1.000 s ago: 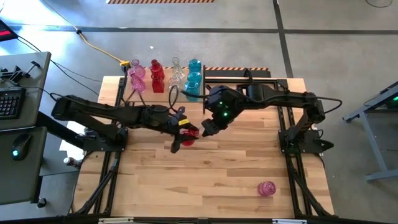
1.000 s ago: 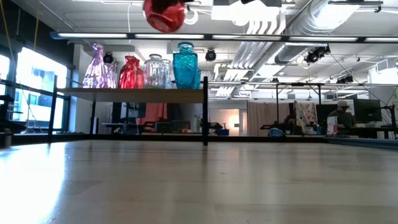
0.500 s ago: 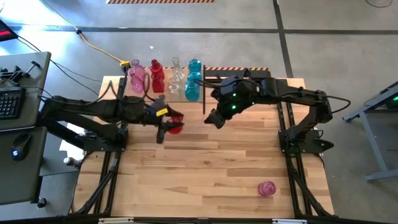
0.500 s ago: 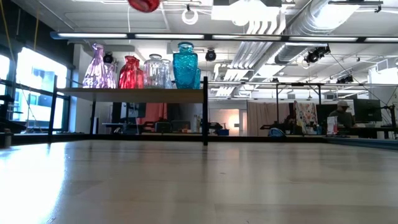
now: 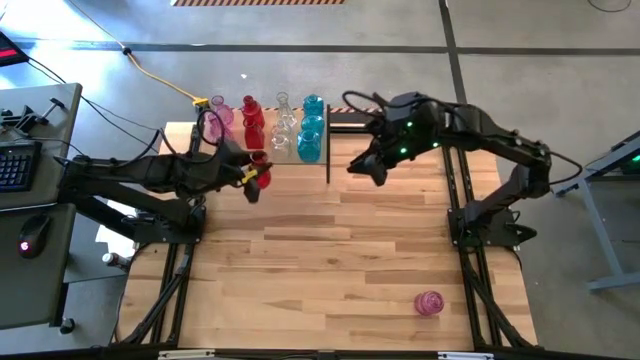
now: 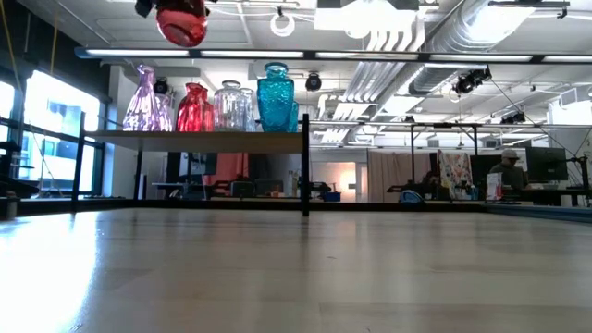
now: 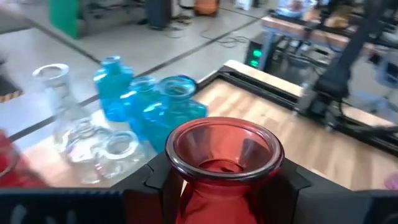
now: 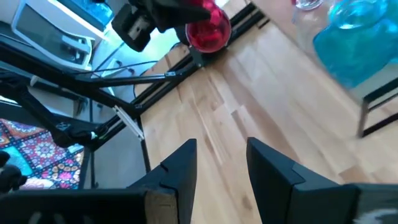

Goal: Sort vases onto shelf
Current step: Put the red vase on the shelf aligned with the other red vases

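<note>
A red glass vase hangs in my left gripper just in front of the shelf, above the table; in the low view the red vase hangs higher than the shelf. On the shelf stand pink vases, red vases, clear vases and teal vases. A pink vase lies on its side on the table near the right near corner. My right gripper is open in the air to the right of the shelf. My left gripper pinches the red vase by its neck, just under the flared rim, one finger on each side. The fingers come from the table's left, roughly level. The vase is lifted clear and upright, its round body hanging below the fingers.
The shelf's black frame post stands between the teal vases and my right gripper. Bare tabletop lies across the middle and near side. A desk with a keyboard stands left of the table.
My left gripper has carried the red vase from the table's middle toward the left and far edge, up to the shelf front. My right gripper, close beside the vase a second ago, has drawn away toward the far right.
</note>
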`<state>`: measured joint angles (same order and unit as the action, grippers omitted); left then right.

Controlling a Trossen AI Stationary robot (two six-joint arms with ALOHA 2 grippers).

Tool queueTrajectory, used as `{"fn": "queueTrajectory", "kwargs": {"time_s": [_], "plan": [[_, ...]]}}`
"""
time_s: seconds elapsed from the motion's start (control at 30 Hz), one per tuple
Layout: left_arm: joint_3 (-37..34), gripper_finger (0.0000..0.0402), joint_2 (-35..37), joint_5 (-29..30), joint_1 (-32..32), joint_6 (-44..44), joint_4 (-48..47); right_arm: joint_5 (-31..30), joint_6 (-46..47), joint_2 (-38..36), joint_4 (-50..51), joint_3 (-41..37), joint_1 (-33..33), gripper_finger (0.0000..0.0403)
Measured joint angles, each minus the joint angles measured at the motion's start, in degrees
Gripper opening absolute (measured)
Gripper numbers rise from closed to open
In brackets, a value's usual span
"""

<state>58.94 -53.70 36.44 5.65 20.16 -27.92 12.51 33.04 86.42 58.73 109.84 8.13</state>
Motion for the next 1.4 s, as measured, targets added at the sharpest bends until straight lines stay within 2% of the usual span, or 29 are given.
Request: {"fn": "queueTrajectory", "kwargs": {"time_s": [0.17, 0.53, 0.8, 1.03, 1.4], "plan": [[0.0, 0.0144, 0.35, 4.38, 0.0, 3.68, -3.17, 0.03, -3.54, -2.53, 2.19, 0.0, 2.2, 0.0119], [-0.33, 0.0148, 0.35, 12.12, 0.0, 12.55, -16.36, -0.22, -7.96, -8.52, 4.78, 0.0, 5.13, 0.0119], [-9.02, 0.015, 3.24, 11.88, 0.51, 18.26, -14.52, -2.61, -9.22, -10.88, 6.18, -0.02, 5.13, 0.0119], [-17.26, 0.0151, 6.81, 14.04, 1.17, 15.55, -2.96, -3.1, -10.16, -11.18, 6.26, -0.04, 5.13, 0.0119], [-31.92, 0.0152, 9.18, 19.62, 0.26, 4.37, 24.69, -3.3, -12.28, -11.18, 6.63, -0.04, 5.13, 0.0119]]}}
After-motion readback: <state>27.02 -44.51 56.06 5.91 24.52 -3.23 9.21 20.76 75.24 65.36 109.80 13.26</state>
